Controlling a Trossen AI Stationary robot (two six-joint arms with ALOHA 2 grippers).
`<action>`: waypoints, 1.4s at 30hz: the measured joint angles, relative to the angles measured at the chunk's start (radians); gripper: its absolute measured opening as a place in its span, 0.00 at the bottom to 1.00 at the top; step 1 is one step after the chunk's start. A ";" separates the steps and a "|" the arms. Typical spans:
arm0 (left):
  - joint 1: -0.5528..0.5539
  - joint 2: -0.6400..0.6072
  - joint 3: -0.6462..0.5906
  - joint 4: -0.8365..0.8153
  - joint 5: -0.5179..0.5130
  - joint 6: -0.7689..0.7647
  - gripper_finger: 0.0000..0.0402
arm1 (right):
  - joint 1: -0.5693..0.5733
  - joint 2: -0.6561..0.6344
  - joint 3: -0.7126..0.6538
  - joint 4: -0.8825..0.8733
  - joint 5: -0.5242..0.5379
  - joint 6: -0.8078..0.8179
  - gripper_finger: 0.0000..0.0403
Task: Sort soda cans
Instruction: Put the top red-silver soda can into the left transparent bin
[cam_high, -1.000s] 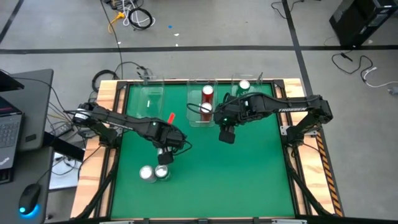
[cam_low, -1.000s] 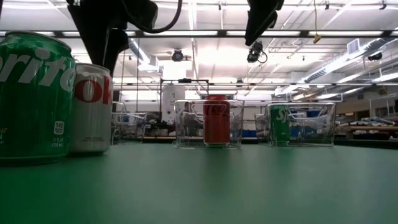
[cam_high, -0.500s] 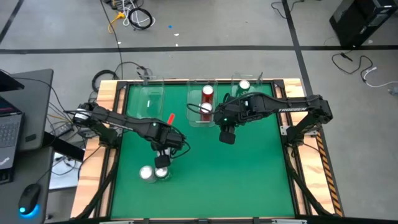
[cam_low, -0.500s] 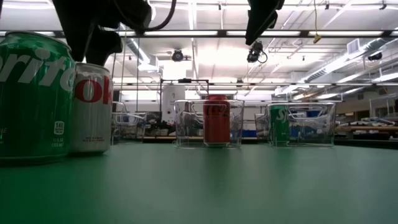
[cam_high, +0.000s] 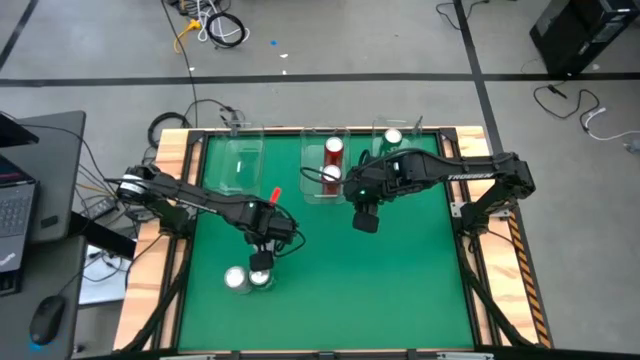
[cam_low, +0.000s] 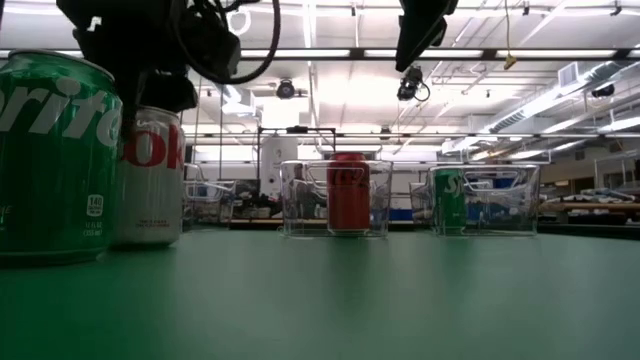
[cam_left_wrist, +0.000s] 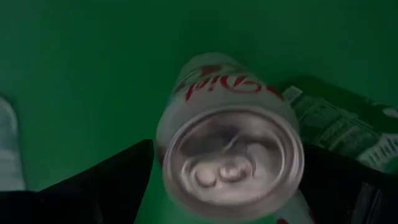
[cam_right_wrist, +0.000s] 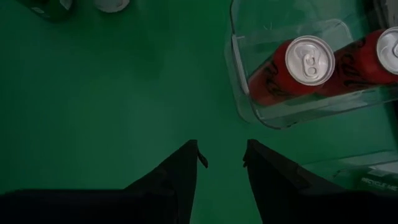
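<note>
The green can (cam_low: 55, 155) just beside the left gripper (cam_low: 140, 95) reads "Sprite" in cut-off white letters, with a small "140" box low on its side. The silver can (cam_low: 150, 175) under that gripper shows red letters "ok" in the low view and red script, seemingly "Diet", in the left wrist view. The far green can (cam_low: 450, 212) in a bin (cam_low: 500, 200) shows "Sp"; white lettering on the right arm (cam_high: 462, 177) reads "TROSSEN".
</note>
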 joint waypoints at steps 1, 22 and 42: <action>0.000 0.000 -0.009 0.022 0.000 0.010 0.93 | 0.000 0.000 0.000 0.003 0.000 0.000 0.36; 0.012 0.007 -0.040 0.097 -0.167 0.034 0.74 | 0.000 0.000 0.000 0.011 -0.004 -0.019 0.34; 0.564 -0.003 0.493 -0.292 -0.350 0.353 0.74 | 0.000 0.000 0.000 -0.008 -0.004 -0.021 0.33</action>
